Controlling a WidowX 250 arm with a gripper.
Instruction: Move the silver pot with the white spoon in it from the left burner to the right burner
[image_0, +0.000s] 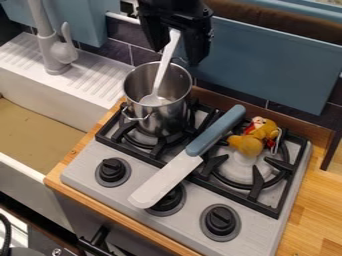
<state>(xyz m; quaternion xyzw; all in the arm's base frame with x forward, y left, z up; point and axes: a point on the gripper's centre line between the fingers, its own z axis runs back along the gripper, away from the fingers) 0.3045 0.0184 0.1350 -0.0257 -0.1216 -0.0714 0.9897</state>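
The black gripper (178, 56) hangs above the pot at the top of the view, the upper end of a white spoon (162, 70) reaching up into it. Whether it is clamped on the spoon or merely around it, I cannot tell. The spoon leans at a steep tilt, its bowl inside a shiny metal pot (167, 115) standing on the left burner of a toy stove (87, 167). A wire handle sticks out from the pot's side.

Beside the pot, a knife (167, 179) lies slantwise across the black grate (256, 185), its blue handle toward the back and its pale blade reaching over the middle knob (168, 200). Over the right burner sits a small yellow and red toy (249, 145), perhaps a figure of some kind.

Two more black knobs flank the middle one. The wooden counter (310, 200) surrounds the stove, with a white sink (47, 120) and a pale faucet (52, 52) to the left. Behind are dark tiles (127, 42) and a blue panel (267, 65).
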